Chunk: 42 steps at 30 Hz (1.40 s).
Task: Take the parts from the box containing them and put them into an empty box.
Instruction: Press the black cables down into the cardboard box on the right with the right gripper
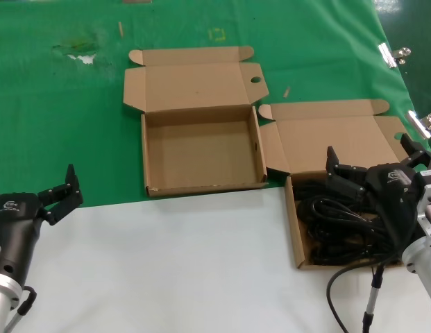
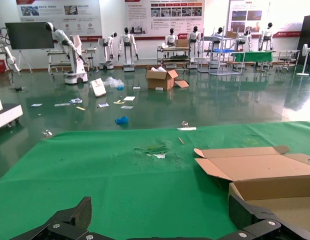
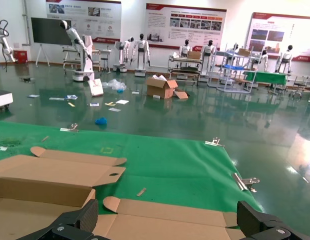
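Nearest the head camera, low at the bench's right front corner, the right gripper [image 1: 371,163] hangs with its fingers spread wide and nothing between them, poised over the full box [image 1: 296,236] that sits on the white front strip of the bench. Beneath and just in front of the fingers lies a tangle of black cords [image 1: 333,215]; whether a fingertip already touches one I cannot tell. To my reading this is the first reach: nothing has been lifted, and the next move calls for a descent onto one bundle, closing around its coiled middle rather than a loose loop, then a lift clear of the wall.

Outward from there, the empty box [image 1: 201,156] sits open on the green cloth [image 1: 62,125], toward the bench's middle, its near wall at the cloth's front edge and its corner close to the full box's lid. The left gripper [image 1: 59,194] waits at the left front corner, also open and holding nothing.

Individual cords cannot be separated or counted; the right arm covers the box's right side. Both wrist views show fingertips, cardboard, green cloth and the hall beyond, never the cords.
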{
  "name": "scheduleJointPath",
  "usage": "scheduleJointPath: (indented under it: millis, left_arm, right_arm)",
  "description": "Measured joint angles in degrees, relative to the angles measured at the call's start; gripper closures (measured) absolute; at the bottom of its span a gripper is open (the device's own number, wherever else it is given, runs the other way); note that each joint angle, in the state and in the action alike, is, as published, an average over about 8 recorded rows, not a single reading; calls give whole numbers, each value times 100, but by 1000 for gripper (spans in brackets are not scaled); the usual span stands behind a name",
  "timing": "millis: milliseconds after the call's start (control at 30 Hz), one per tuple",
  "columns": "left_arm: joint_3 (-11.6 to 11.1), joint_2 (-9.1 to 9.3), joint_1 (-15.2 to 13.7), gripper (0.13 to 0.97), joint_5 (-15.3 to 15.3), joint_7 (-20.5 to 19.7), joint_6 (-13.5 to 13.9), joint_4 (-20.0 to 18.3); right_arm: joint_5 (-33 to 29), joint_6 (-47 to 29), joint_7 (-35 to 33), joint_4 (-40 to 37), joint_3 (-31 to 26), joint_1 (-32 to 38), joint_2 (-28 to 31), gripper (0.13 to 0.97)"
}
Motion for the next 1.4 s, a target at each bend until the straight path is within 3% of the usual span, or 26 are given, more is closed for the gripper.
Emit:
scheduleJointPath:
  millis: [867,1167,1400]
  left_arm:
    - [0,0,0,147,0,0,0,0]
    - [0,0,0,226,0,0,0,0]
    - [0,0,0,353,0,0,0,0]
  right_arm:
    - [0,0,0,0,0,0,0,129]
    - [22,32,21,19,-98,11,102,129]
    - [323,318,86,95,-522,60,581,129]
